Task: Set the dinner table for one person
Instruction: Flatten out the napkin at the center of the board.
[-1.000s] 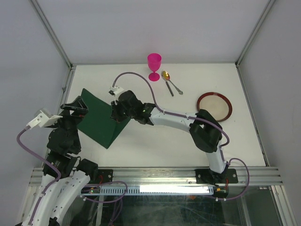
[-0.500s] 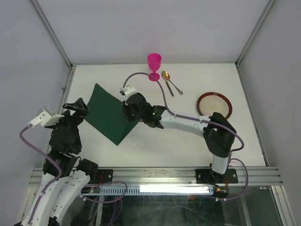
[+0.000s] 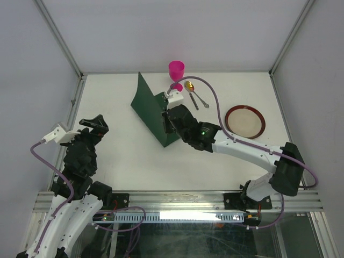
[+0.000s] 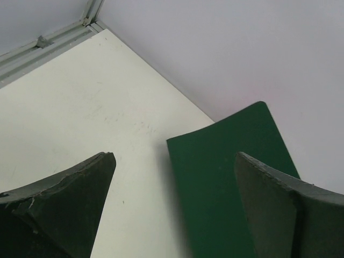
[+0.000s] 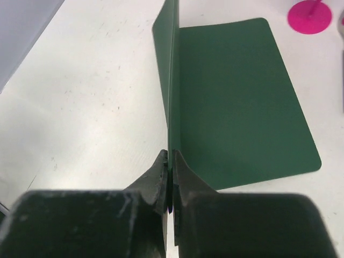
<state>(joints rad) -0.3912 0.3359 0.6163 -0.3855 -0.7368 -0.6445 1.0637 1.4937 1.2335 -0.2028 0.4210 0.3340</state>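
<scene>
- The right gripper (image 3: 167, 121) is clamped tight on an edge of the dark green placemat (image 3: 152, 106) — the right wrist view shows its two fingers (image 5: 161, 173) pressed together with the thin sheet pinched between them.
- The placemat is held up off the dinner table (image 3: 134, 172), bent along a crease. In the right wrist view one part stands edge-on above the right gripper (image 5: 171, 171) and the other part (image 5: 236, 97) spreads out to the right.
- The dinner table lies beneath that gripper, its white top (image 5: 91, 91) bare on the left of the sheet. Whether the mat's lower edge touches the top cannot be told.
- The left gripper (image 3: 94, 124) hangs over the left side of the table, well apart from the mat, its fingers spread wide and holding nothing.
- The left wrist view shows the white top (image 4: 80, 97) between the two dark fingers (image 4: 70, 204), and past them the raised placemat (image 4: 226, 177) with a rounded corner against the grey wall.
- Only the top view shows the rest: a pink goblet (image 3: 176, 72) at the far edge just behind the mat, a spoon (image 3: 189, 86) beside it, and a dark-rimmed plate (image 3: 245, 107) to the right.
- The right wrist view catches only the goblet's pink foot (image 5: 309, 15).
</scene>
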